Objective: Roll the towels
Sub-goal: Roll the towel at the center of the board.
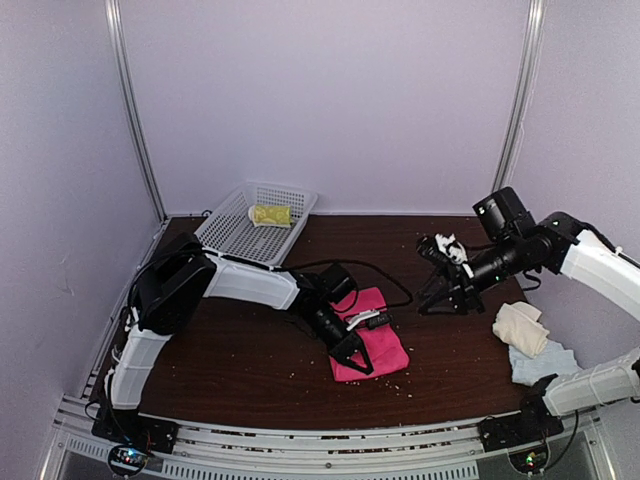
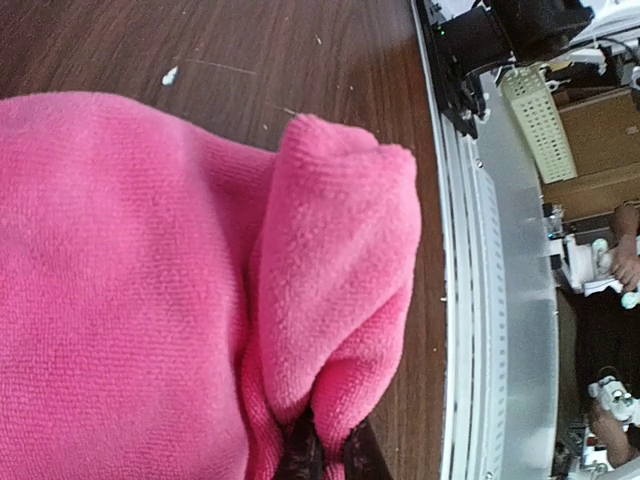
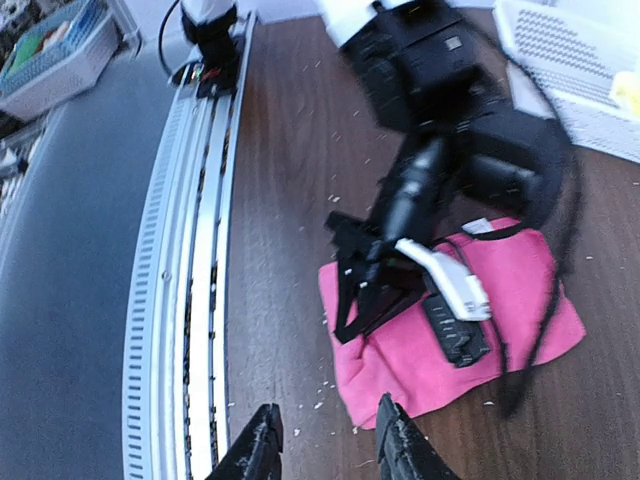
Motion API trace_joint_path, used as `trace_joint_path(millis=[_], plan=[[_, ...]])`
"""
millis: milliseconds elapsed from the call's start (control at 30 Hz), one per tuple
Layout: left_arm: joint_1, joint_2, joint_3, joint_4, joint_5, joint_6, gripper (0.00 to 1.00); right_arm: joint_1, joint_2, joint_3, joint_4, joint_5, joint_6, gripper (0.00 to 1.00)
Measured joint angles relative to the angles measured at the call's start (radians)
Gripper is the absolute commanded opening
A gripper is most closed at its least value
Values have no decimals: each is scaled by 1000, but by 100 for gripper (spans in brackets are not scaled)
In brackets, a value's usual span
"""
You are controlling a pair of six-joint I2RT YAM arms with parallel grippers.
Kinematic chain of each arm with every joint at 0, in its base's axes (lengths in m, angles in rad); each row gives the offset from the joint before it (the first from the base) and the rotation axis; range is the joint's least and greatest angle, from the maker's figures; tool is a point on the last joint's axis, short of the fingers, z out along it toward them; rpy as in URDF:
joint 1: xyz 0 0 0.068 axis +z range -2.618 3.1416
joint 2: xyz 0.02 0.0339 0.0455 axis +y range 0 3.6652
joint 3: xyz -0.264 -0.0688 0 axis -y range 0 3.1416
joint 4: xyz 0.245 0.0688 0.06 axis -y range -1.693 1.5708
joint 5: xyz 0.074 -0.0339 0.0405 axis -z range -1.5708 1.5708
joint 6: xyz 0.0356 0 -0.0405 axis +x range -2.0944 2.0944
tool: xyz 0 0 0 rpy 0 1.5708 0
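The yellow towel (image 1: 270, 214) looks rolled in the far-left basket (image 1: 232, 235). Your left claw (image 2: 325, 455) pinches the pink towel (image 1: 388, 345) mid-table. Your right claw (image 3: 325, 445) hangs parted and empty. The cream towel (image 1: 520, 328) and blue towel (image 1: 540, 362) wait near right.

Left gripper (image 1: 356, 358) — on pink towel (image 1: 388, 347)

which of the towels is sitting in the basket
The small lime-yellow cloth towel, alone in the white plastic mesh basket. The hot-pink cloth towel, the cream towel and the pale-blue towel lie outside it.
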Motion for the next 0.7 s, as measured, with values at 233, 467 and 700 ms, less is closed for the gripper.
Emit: trace_joint_path(millis=[233,467,700], plan=[[29,6,-42,72,90,-102,0,330,19,-182,117,295,31,47],[30,8,-53,96,101,-136,0,451,216,-272,332,542,38,49],[32,8,-64,109,109,-144,0,480,384,-274,477,640,32,40]])
